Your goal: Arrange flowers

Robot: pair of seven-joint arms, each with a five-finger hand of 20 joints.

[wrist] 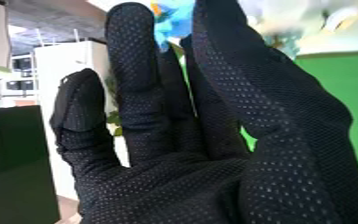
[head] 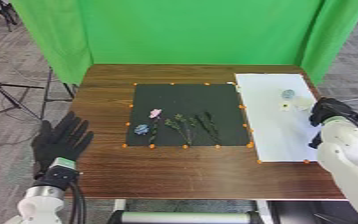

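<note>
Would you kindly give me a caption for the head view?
Pink flower, blue flower and green stems on black rectangular mat beside white sheet.

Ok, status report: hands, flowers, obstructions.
Left hand open by left edge of table. Pink flower lying on black mat. Right hand at right edge of white sheet, possibly in the way.

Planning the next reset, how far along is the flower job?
Looks done: a pale blue-green flower and a small pale flower lie on the white sheet.
In hand: unclear; right hand is at the sheet's edge, blue bloom by it, grip unconfirmed.
Left, probably: pink flower, blue flower and green sprigs on the black mat.
</note>
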